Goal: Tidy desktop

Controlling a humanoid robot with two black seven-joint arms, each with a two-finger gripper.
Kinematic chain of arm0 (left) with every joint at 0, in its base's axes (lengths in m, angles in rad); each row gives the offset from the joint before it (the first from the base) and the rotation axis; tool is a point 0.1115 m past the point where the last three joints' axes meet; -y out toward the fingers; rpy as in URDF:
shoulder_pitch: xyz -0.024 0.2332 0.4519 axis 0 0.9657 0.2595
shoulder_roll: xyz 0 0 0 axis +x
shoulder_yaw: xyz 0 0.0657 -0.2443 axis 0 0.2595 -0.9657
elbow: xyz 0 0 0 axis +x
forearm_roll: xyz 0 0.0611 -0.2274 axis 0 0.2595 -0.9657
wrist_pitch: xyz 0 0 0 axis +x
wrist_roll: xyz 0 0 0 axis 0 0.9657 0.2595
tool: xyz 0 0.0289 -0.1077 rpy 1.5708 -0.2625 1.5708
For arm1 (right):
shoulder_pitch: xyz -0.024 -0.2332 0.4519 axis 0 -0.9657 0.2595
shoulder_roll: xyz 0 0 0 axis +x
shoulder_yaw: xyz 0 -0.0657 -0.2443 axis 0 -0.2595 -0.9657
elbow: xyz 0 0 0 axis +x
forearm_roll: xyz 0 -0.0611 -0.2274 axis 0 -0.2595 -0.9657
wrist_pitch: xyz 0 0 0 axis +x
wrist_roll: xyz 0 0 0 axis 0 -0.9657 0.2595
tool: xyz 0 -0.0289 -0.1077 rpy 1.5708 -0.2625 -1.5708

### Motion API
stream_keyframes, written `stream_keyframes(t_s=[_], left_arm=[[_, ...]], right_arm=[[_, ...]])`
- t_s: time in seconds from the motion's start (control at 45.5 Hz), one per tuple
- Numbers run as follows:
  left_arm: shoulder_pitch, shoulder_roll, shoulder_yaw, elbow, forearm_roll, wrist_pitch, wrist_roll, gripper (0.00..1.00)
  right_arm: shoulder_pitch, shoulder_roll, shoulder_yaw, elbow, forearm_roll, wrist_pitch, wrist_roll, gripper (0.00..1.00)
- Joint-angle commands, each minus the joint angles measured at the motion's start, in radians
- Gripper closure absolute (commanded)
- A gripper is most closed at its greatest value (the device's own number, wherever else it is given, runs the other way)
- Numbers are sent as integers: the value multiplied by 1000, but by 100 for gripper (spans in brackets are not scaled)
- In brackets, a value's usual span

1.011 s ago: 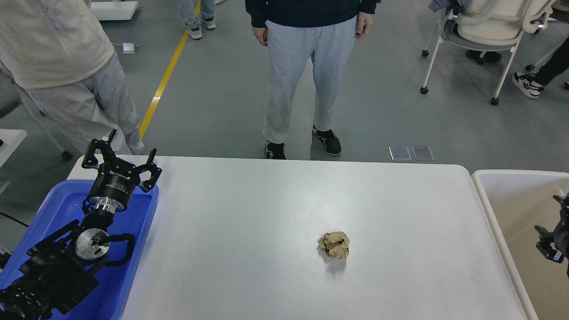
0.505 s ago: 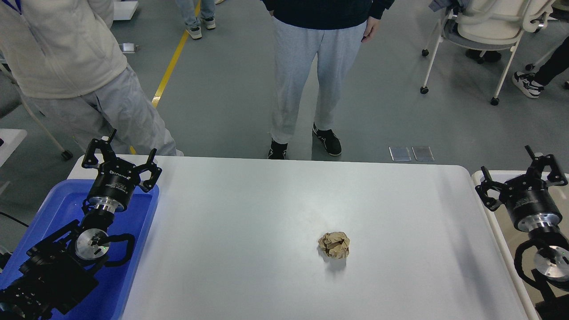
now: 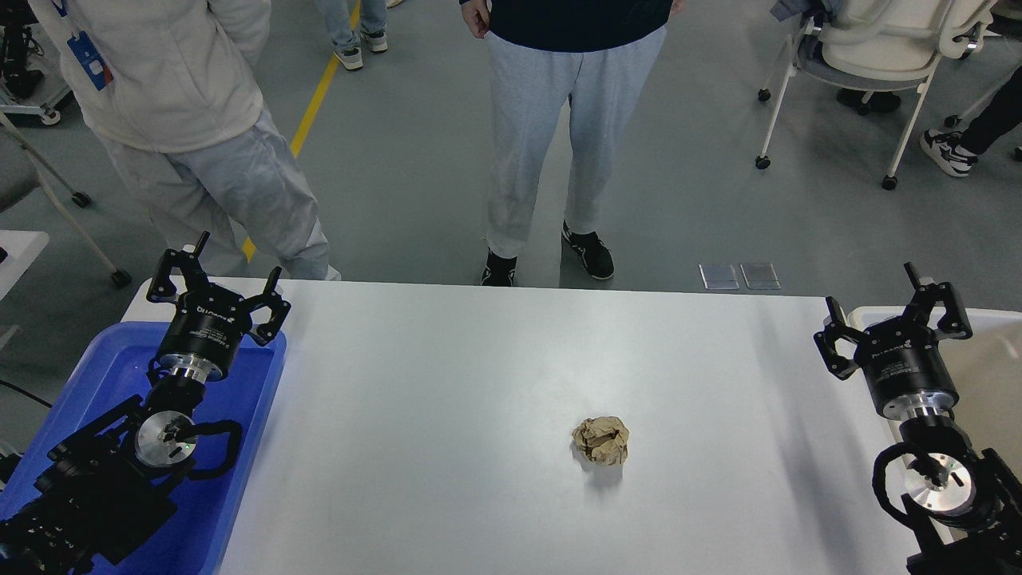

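The white desktop (image 3: 479,383) fills the middle of the head view. A crumpled ball of brown paper (image 3: 600,441) lies on it, right of centre and toward the near edge. My left gripper (image 3: 215,281) is open and empty above the far end of the blue tray, far left of the paper. My right gripper (image 3: 893,307) is open and empty over the desktop's right edge, up and to the right of the paper.
A blue plastic tray (image 3: 239,479) lies under my left arm at the left. An off-white bin with a tan inside (image 3: 986,359) stands at the right. Two people (image 3: 559,136) stand beyond the far edge. A wheeled chair (image 3: 870,56) is at the back right.
My right arm has come up from the right edge and moved left, its gripper now over the desktop's right edge. The left arm and the paper ball have not moved. The people shifted.
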Motion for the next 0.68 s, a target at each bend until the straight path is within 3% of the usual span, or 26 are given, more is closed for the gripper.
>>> stream_keyframes(t_s=[0.0,0.659], left_arm=[[0,0,0,0,0,0,0,0],[0,0,0,0,0,0,0,0]], right_arm=[[-4,19,-14,-15,-26,-4,45,1],[7,54,-46,2,-24,-5,47,1]])
